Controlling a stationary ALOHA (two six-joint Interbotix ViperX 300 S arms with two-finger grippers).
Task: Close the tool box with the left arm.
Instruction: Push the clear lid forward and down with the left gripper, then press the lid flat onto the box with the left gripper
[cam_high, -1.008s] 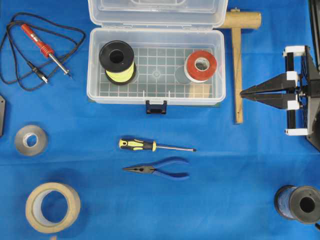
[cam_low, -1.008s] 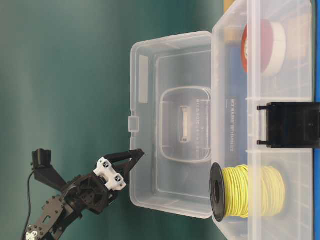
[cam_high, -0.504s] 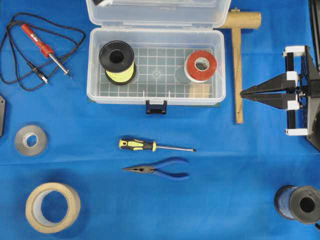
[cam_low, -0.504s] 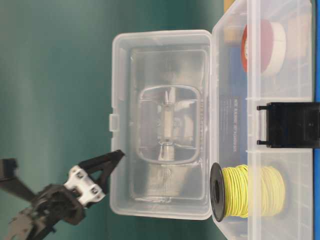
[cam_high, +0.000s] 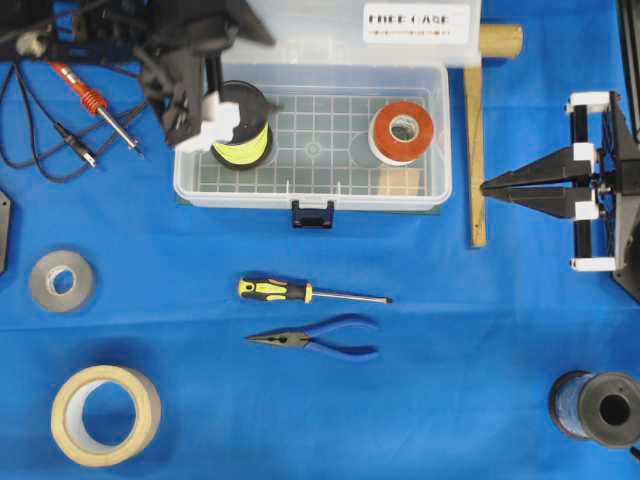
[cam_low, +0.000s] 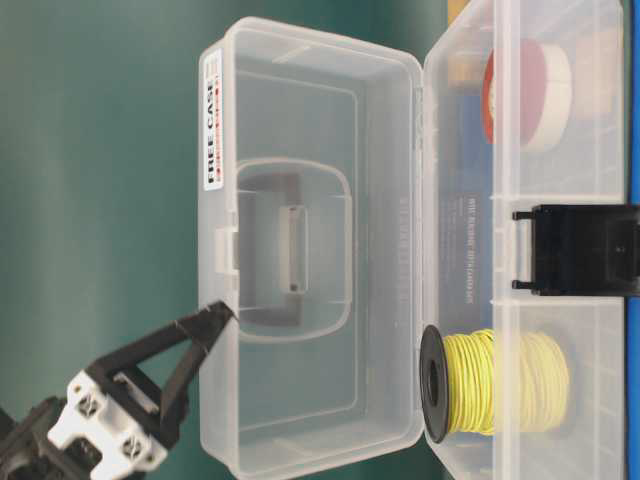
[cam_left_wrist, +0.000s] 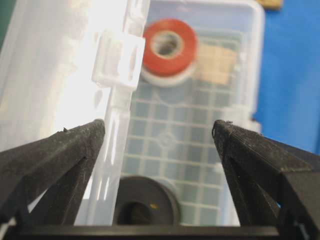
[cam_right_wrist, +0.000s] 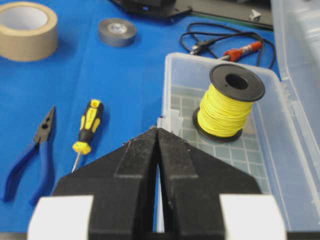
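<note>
I work over a table covered in a bright blue cloth (cam_high: 450, 400); in the table-level view, which is turned on its side, the room behind is a plain dark teal wall (cam_low: 100, 150).

The tool box (cam_high: 312, 195) sits at the far middle of the cloth, its clear lid (cam_low: 310, 240) raised roughly upright on the hinge, the "FREE CASE" label (cam_high: 416, 21) facing up toward the overhead camera. Its dark blue latch (cam_high: 312, 213) hangs at the front wall. On the gridded floor stand a spool of yellow wire (cam_high: 238, 125) at one end and a roll of red tape (cam_high: 402, 130) at the other.

My left gripper (cam_left_wrist: 159, 131) is spread wide, straddling the lid's free edge: one finger (cam_left_wrist: 75, 145) lies against the outer side of the lid, the other (cam_left_wrist: 240, 145) hangs over the open tray without touching anything. My right gripper (cam_high: 484, 187) is pressed closed, empty, parked well off to the side beside a wooden mallet (cam_high: 476, 130).

Nearer the front lie a yellow-and-black screwdriver (cam_high: 310, 292) and blue-handled pliers (cam_high: 318, 339), just apart and parallel. A soldering iron (cam_high: 90, 97) with its coiled cord, a grey tape roll (cam_high: 61, 280), a tan masking tape roll (cam_high: 105, 415) and a dark spool (cam_high: 596, 408) are scattered around the edges.
</note>
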